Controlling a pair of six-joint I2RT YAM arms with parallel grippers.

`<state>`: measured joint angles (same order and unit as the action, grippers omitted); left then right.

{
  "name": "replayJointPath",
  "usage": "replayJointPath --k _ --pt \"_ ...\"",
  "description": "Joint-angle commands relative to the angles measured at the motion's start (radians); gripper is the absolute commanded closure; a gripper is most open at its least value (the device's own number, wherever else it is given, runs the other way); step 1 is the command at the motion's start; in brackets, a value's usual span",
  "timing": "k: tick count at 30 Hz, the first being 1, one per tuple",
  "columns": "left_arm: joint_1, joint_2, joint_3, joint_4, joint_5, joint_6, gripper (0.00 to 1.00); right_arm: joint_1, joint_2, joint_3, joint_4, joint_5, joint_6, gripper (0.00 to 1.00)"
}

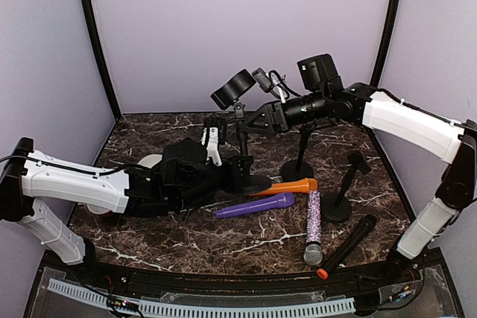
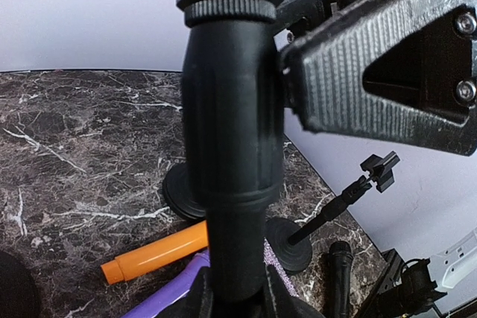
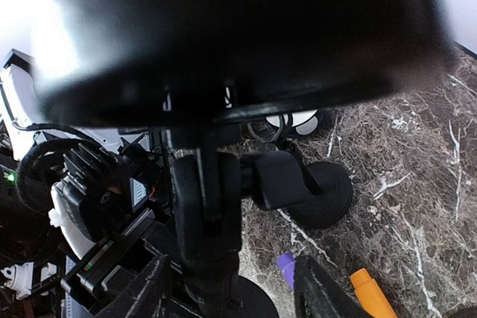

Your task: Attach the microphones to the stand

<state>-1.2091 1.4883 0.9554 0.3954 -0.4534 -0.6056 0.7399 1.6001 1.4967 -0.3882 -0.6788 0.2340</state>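
While the left gripper (image 2: 235,297) is clamped low on the pole of the leftmost microphone stand (image 1: 241,139), just above its round base, the right gripper (image 3: 235,288) straddles the same pole higher up, under the black clip head (image 1: 232,88). Its jaws are parted, with a gap showing on one side. All four microphones lie flat on the marble tabletop (image 1: 186,247), none in a stand. The orange microphone (image 1: 287,186) and purple microphone (image 1: 256,205) lie side by side by the held stand's base. The glittery lilac microphone (image 1: 314,221) is to their right, and the black microphone with orange end (image 1: 349,243) is near the front edge.
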Motion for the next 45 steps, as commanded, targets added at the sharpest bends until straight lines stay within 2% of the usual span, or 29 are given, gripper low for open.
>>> replayJointPath --k 1,6,22,27,31,35,36,38,42,43,45 --pt "-0.001 -0.017 0.053 0.108 -0.007 0.005 1.00 0.012 -0.031 0.000 0.060 -0.009 0.028 0.49" --pt "-0.001 -0.013 0.053 0.116 -0.004 0.006 1.00 0.013 -0.018 0.005 0.078 -0.050 0.055 0.61" --pt "-0.003 -0.017 0.047 0.124 0.005 0.018 1.00 0.025 -0.014 -0.006 0.072 -0.053 0.076 0.59" --pt "-0.003 -0.022 0.032 0.132 0.007 0.014 1.00 0.026 0.014 -0.006 0.074 -0.054 0.088 0.63" --pt "-0.003 -0.025 0.025 0.142 0.004 0.018 1.00 0.027 0.032 -0.001 0.069 -0.052 0.097 0.57" --pt "-0.003 -0.026 0.016 0.149 0.006 0.023 1.00 0.028 0.052 0.004 0.078 -0.054 0.107 0.61" --pt "-0.003 -0.026 0.012 0.155 0.006 0.025 1.00 0.029 0.057 0.008 0.080 -0.059 0.110 0.62" --pt "-0.003 -0.029 0.005 0.159 0.005 0.024 1.00 0.030 0.065 0.013 0.087 -0.078 0.111 0.72" --pt "-0.003 -0.037 -0.007 0.158 0.000 0.027 1.00 0.030 0.065 0.006 0.111 -0.124 0.094 0.96" --pt "-0.001 -0.042 -0.016 0.168 0.001 0.031 1.00 0.030 0.062 0.002 0.117 -0.143 0.083 1.00" --pt "0.000 -0.051 -0.045 0.218 0.026 0.057 1.00 0.025 0.054 -0.010 0.126 -0.206 0.045 1.00"
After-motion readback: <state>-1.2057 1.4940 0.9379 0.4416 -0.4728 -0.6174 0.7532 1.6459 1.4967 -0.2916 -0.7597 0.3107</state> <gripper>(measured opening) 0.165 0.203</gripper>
